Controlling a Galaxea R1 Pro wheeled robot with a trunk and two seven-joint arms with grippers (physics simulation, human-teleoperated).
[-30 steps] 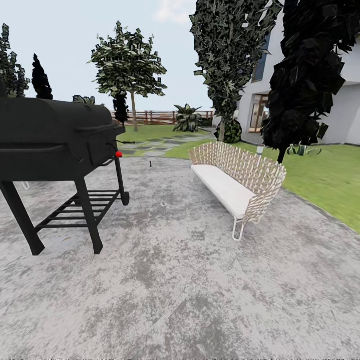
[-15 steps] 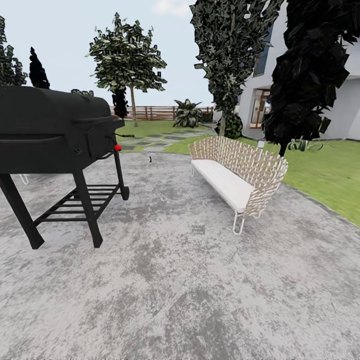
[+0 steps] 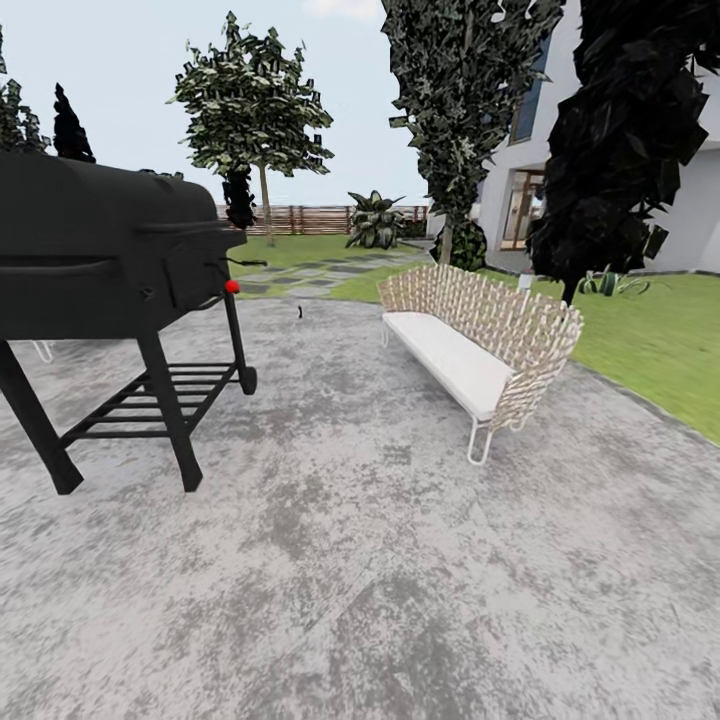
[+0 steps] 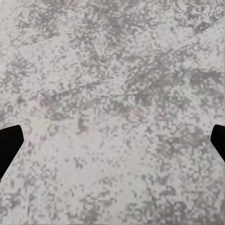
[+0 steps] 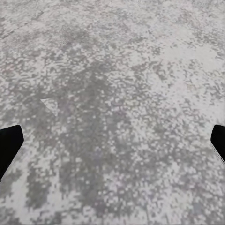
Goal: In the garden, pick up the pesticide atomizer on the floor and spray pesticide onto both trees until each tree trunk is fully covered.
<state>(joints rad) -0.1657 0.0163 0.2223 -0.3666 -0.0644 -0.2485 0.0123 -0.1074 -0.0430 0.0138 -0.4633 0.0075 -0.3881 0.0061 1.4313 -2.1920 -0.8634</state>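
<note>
Though too small to show which way its nozzle points, seems upright: beyond the grill, a dark spray bottle on the floor, left of the bench. Far ahead, slightly nearer the left gripper, spread empty; right gripper likewise.

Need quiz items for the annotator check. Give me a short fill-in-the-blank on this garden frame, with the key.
1. The black grill stands on the grey ____ floor.
2. The woven bench has a ____ seat cushion.
3. The small dark object far off on the paving lies between the grill and the ____.
4. In each wrist view the gripper's fingertips sit at opposite edges, so both grippers are ____.

Missing words: stone; white; bench; open
</note>
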